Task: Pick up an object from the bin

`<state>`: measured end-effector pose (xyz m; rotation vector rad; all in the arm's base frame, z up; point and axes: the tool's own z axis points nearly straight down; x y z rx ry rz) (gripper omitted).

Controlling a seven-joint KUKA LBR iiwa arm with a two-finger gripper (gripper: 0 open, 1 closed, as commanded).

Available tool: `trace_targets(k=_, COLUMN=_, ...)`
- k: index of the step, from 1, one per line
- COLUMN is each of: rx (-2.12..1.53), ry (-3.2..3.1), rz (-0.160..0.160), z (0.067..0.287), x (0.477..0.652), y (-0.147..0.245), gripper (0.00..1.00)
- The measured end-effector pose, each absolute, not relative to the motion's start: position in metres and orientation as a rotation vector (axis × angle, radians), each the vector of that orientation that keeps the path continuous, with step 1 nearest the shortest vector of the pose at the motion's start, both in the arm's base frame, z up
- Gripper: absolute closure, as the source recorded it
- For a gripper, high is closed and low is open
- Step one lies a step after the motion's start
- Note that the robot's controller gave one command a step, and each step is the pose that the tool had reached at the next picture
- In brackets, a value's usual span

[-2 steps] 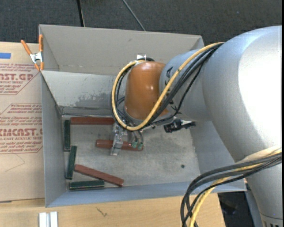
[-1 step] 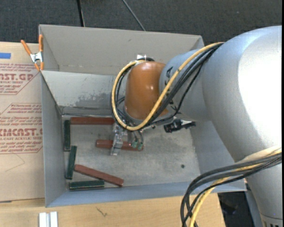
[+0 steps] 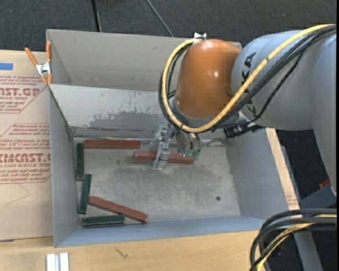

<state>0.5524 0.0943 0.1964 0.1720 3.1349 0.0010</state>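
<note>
My gripper (image 3: pixel 161 156) is low in the middle of the bin, under the orange cover, its metal fingers (image 3: pixel 160 161) straddling a short reddish-brown stick (image 3: pixel 182 160) that lies crosswise on the floor. The stick shows on both sides of the fingers. Whether the fingers press on it I cannot make out. Another reddish-brown stick (image 3: pixel 112 144) lies just left of it along the back wall.
Dark green sticks (image 3: pixel 79 161) (image 3: pixel 85 193) (image 3: pixel 103 221) line the left wall and the front left corner. Another reddish-brown stick (image 3: pixel 118 208) lies slanted near the front. The arm and its yellow cables cover the bin's right back part.
</note>
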Motion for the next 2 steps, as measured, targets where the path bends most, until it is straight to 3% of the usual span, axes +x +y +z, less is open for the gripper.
trace_targets(k=1, rx=0.172, ry=3.135, rz=0.001, z=0.196, x=0.552, y=0.094, gripper=1.00)
trace_targets(k=2, rx=0.098, ry=3.139, rz=0.000, z=0.400, x=0.540, y=0.076, gripper=1.00)
